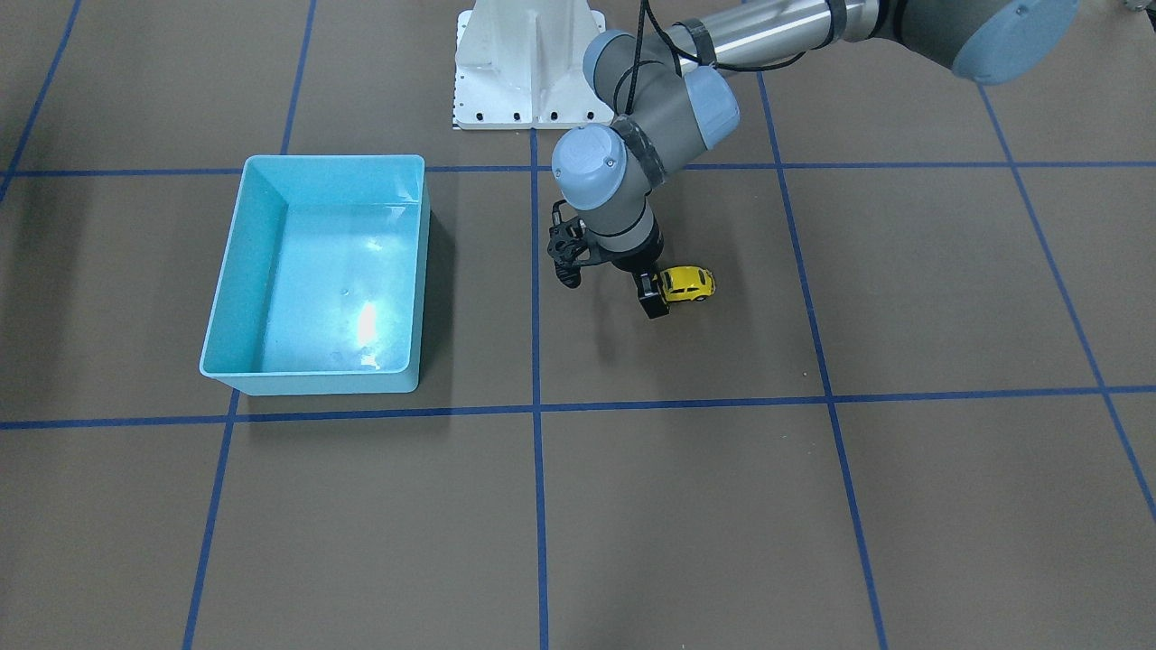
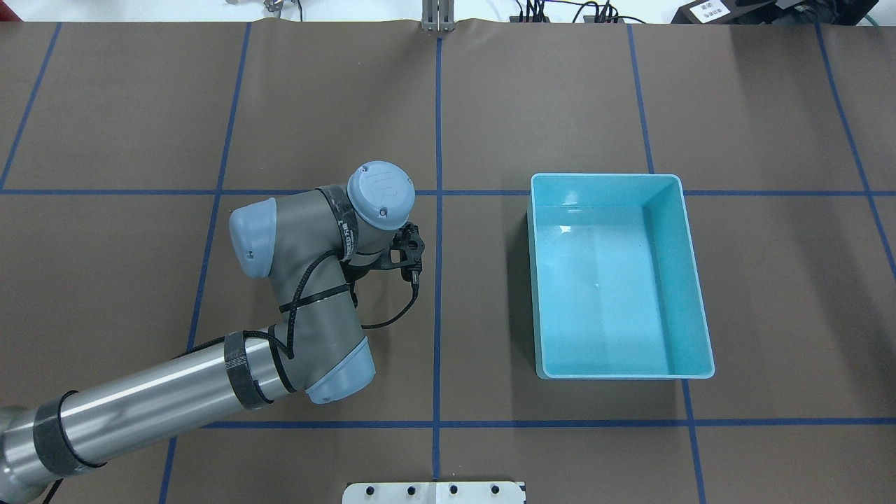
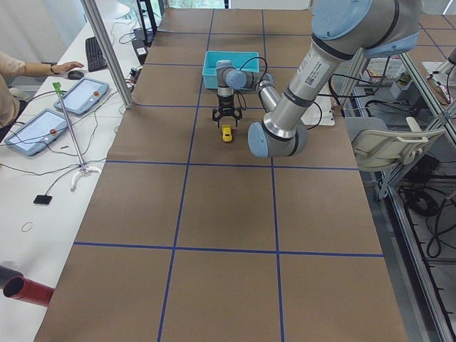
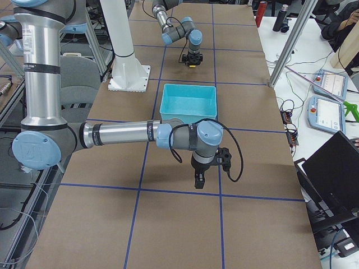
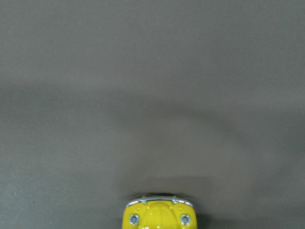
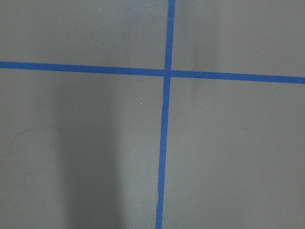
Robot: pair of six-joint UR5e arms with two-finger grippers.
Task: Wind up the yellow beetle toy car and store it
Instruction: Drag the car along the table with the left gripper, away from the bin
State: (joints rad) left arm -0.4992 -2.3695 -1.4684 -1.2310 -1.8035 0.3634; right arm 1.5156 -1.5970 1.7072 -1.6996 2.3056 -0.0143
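The yellow car point(image 5: 158, 217) sits just beside the left gripper point(image 1: 648, 293); the left gripper is open; the right gripper's state cannot be told.

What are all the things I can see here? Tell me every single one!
yellow beetle toy car: one, bright yellow, on the table right by the left gripper, outside the bin.
bin: one, light blue, nothing in it, on the table apart from the car.
table: one, brown with blue tape lines.
mount: one, white, at the robot's side of the table.
tablets: two, pale, on the side desk.
keyboard: one, black, on the side desk.
person: one, only an arm shows, at the side desk.
left gripper: one, black, low over the car; it is open.
right gripper: one, black, over bare table, far from the car.
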